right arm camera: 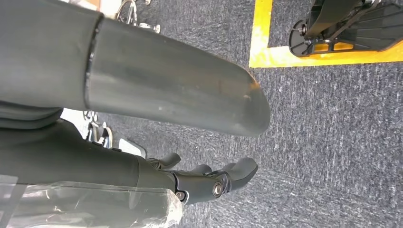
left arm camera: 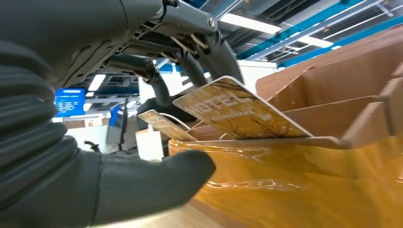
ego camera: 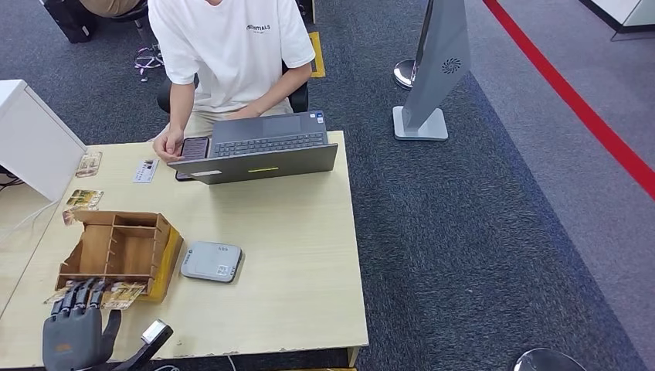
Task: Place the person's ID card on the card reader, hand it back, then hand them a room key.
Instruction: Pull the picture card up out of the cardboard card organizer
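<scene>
Grey carpet runs around a pale wooden table (ego camera: 293, 255) where a person (ego camera: 224, 54) sits behind an open laptop (ego camera: 259, 148). A grey card reader (ego camera: 211, 261) lies on the tabletop just beside a wooden card rack (ego camera: 116, 247). The left hand (ego camera: 73, 328) reaches to the rack's near edge, its fingers (left arm camera: 209, 52) on a gold hotel key card (left arm camera: 237, 111) sticking out of a slot; whether it actually grips the card I cannot tell. The right hand (right arm camera: 157, 95) hangs over the carpet, holding nothing, fingers loosely apart.
</scene>
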Available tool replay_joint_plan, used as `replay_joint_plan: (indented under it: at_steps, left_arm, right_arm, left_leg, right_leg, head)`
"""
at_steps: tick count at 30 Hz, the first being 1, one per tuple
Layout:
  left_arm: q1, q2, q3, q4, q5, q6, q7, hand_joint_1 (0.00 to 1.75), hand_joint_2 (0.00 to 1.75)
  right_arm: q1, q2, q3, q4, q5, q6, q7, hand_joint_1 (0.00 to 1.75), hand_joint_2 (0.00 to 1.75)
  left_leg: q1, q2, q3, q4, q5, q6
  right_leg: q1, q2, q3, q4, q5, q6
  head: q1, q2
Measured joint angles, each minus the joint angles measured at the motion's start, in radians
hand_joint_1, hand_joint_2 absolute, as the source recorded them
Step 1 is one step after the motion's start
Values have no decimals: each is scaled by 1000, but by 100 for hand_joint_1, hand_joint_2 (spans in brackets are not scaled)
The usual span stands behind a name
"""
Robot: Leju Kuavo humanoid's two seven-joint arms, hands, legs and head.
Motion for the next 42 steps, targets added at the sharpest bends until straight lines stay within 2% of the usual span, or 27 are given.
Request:
replay_joint_plan:
  at_steps: [25, 26, 29, 30, 37, 42]
  left_arm:
    - [-12, 7, 0, 26, 9, 7, -18, 175, 175]
    - [-12, 7, 0, 26, 9, 7, -18, 137, 175]
    - [-12, 7, 0, 26, 9, 7, -19, 6, 175]
    - [-12, 7, 0, 26, 8, 7, -21, 0, 175]
    - [2, -17, 0, -34, 8, 8, -93, 0, 175]
    - [29, -45, -16, -108, 12, 8, -97, 0, 175]
  right_arm:
    - [0, -3, 0, 0, 3, 0, 0, 0, 0]
    - [0, -3, 0, 0, 3, 0, 0, 0, 0]
    - [0, -3, 0, 0, 3, 0, 0, 0, 0]
    - [0, -3, 0, 0, 4, 0, 0, 0, 0]
    - [0, -4, -2, -1, 7, 0, 0, 0, 0]
    - [0, -4, -4, -1, 5, 0, 0, 0, 0]
  left_leg:
    - [0, 0, 0, 0, 0, 0]
    - [0, 0, 0, 0, 0, 0]
    - [0, 0, 0, 0, 0, 0]
    - [0, 0, 0, 0, 0, 0]
    - [0, 0, 0, 0, 0, 0]
    - [0, 0, 0, 0, 0, 0]
  right_leg:
    - [0, 0, 0, 0, 0, 0]
    - [0, 0, 0, 0, 0, 0]
    - [0, 0, 0, 0, 0, 0]
    - [0, 0, 0, 0, 0, 0]
    - [0, 0, 0, 0, 0, 0]
    - [0, 0, 0, 0, 0, 0]
  head:
    - [0, 0]
    - [0, 0]
    - [0, 0]
    - [0, 0]
    - [0, 0]
    - [0, 0]
